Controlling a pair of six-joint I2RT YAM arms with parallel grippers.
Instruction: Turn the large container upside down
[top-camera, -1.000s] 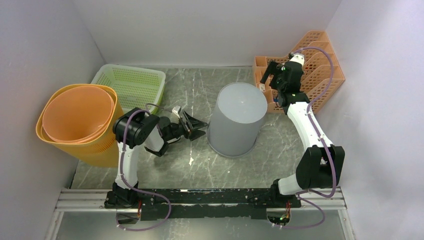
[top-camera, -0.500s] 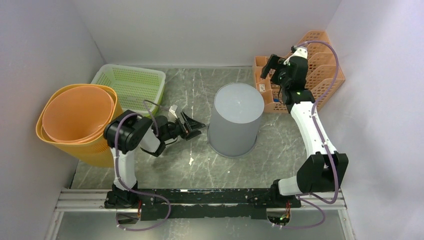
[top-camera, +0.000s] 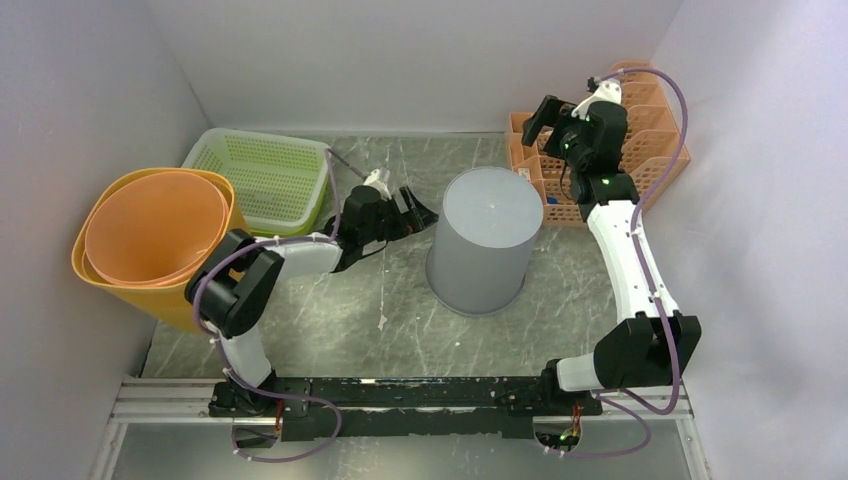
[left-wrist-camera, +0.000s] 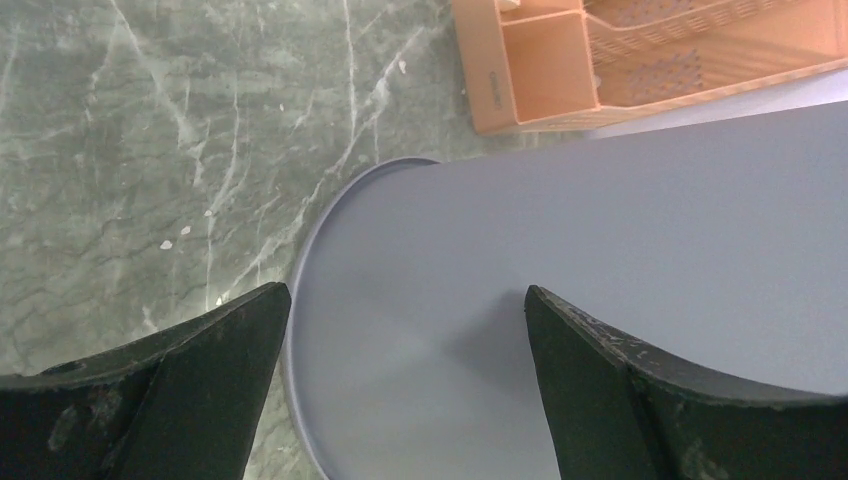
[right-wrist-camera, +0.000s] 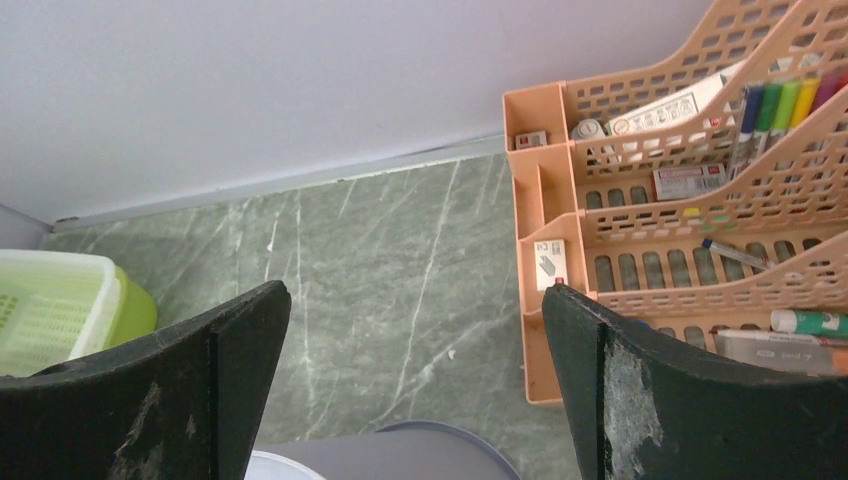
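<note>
The large grey container (top-camera: 482, 240) stands mouth-down on the table, its closed base facing up. My left gripper (top-camera: 420, 212) is open just left of its upper wall, fingers apart and empty. In the left wrist view the grey wall (left-wrist-camera: 560, 300) fills the space between the fingers. My right gripper (top-camera: 545, 117) is open and empty, raised behind the container near the back wall. The right wrist view shows the container's edge (right-wrist-camera: 420, 460) low between the fingers.
An orange desk organiser (top-camera: 625, 140) with pens stands at the back right; it also shows in the right wrist view (right-wrist-camera: 690, 180). A green mesh basket (top-camera: 265, 175) sits at the back left. Orange nested bins (top-camera: 155, 245) stand at the left.
My left gripper has swung up and back toward the container's upper left side. My right gripper has risen and drawn back. The container has shifted slightly to the right.
</note>
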